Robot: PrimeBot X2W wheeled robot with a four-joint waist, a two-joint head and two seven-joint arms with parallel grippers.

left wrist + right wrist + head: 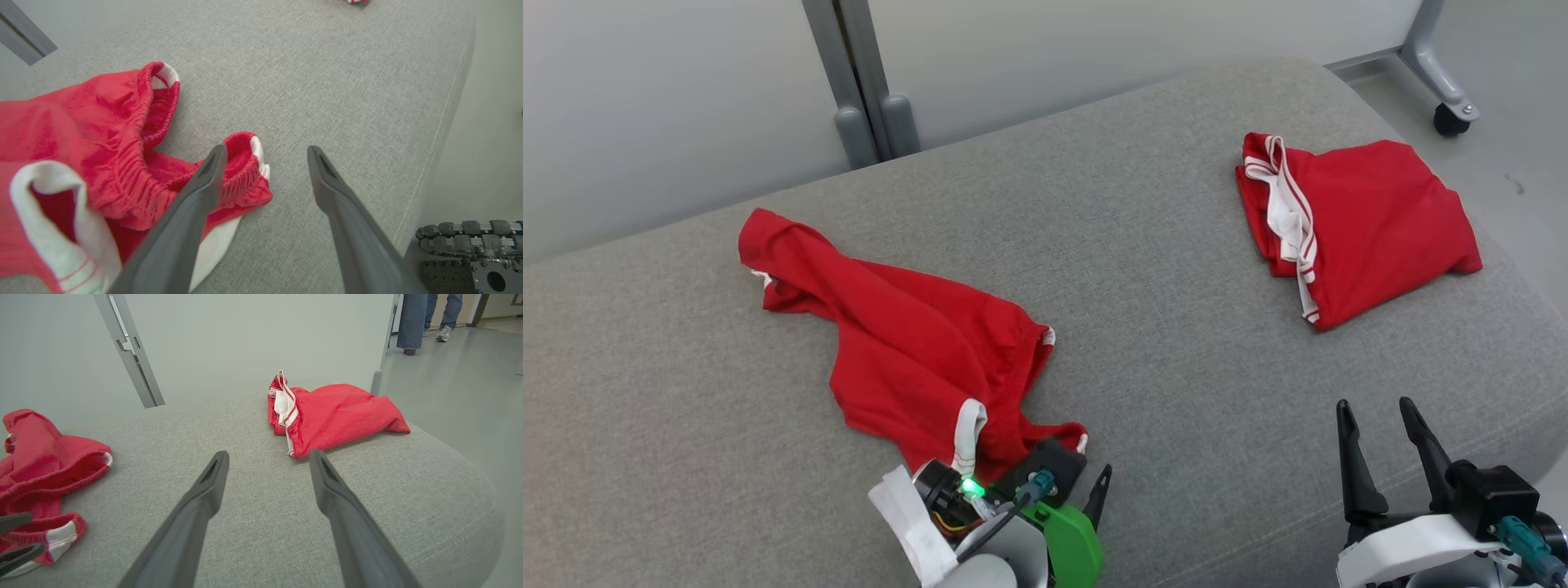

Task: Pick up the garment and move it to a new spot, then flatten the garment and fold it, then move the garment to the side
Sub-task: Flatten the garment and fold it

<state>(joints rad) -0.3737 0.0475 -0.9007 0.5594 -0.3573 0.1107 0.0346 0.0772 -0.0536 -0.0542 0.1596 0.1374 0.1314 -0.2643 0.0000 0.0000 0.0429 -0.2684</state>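
Observation:
A crumpled red garment (pixel 907 343) with white trim lies on the left half of the grey cushion (pixel 1176 327). My left gripper (pixel 1082 464) hovers open at the garment's near corner. In the left wrist view the garment (pixel 81 122) spreads to the left, and one finger of the left gripper (pixel 266 151) overlaps its elastic waistband while the other stands over bare cushion. My right gripper (pixel 1374 406) stands open above the cushion's front right, holding nothing. From the right wrist, the right gripper (pixel 268 454) points at bare cushion, with the garment (pixel 41 457) and left gripper (pixel 36 532) at far left.
A second red garment (pixel 1364 220), folded with a white striped band, rests at the cushion's back right (pixel 339 412). A grey metal post (pixel 866 82) stands behind the cushion. A wheeled frame leg (pixel 1450 118) is on the floor at right. A person's legs (pixel 412 318) stand far off.

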